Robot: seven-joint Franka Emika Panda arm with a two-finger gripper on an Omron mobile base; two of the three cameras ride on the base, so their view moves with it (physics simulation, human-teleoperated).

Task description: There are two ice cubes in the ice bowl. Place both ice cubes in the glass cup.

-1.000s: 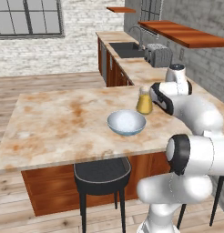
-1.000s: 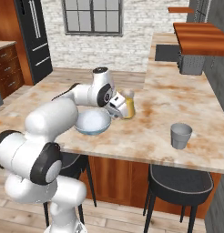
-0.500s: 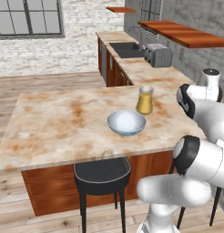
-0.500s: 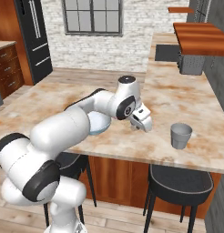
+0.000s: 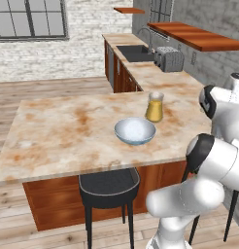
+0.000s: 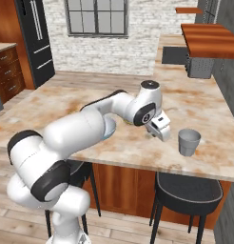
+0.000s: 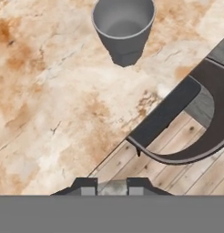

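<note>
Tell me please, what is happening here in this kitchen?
A white robot arm is carrying its pincer across the counter towards the grey cup, away from the bowl. In the hand view the two fingertips stand close together with something small and pale between them, possibly an ice cube. The cup looks empty inside. A glass of orange liquid stands just behind the bowl.
</note>
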